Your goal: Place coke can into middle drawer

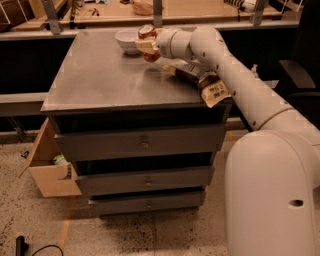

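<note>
The coke can [151, 56] is red with a silver top and hangs tilted in my gripper [146, 46], just above the back of the grey cabinet top [100, 80], right of the white bowl [126, 40]. The gripper is shut on the can, and its pale fingers hide the can's middle. The middle drawer [147, 181] is the central dark grey front with a small knob, and it looks shut. The top drawer [142, 143] and the lowest drawer [148, 203] look shut too. My white arm reaches in from the right.
A crinkled brown-and-yellow snack bag [202, 82] lies at the cabinet top's right edge under my arm. An open cardboard box [47, 170] stands on the floor left of the cabinet. A wooden workbench [200, 10] runs behind. A black cable end [20, 245] lies on the floor.
</note>
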Tool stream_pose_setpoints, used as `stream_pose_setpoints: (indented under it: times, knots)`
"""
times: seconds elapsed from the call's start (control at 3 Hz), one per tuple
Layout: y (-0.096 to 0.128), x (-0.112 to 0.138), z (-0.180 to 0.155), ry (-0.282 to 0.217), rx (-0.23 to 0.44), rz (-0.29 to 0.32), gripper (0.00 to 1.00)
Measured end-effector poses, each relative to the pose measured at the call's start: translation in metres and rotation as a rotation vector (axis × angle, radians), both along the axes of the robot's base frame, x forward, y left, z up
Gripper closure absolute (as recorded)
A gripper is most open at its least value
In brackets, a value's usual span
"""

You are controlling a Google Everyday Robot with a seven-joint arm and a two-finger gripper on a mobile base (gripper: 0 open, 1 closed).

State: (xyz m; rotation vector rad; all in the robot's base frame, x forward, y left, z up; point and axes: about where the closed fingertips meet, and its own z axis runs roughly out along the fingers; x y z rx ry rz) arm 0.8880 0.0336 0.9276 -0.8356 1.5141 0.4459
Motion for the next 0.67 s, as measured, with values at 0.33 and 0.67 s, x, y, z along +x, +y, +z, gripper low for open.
stream_pose_setpoints:
  times: [0.33,0.67]
  knots:
    - [-0.005,0.036,-0.019,0.028,0.096,-0.060,0.75]
    - [-0.006,0.053,-0.029,0.040,0.135,-0.084,0.51]
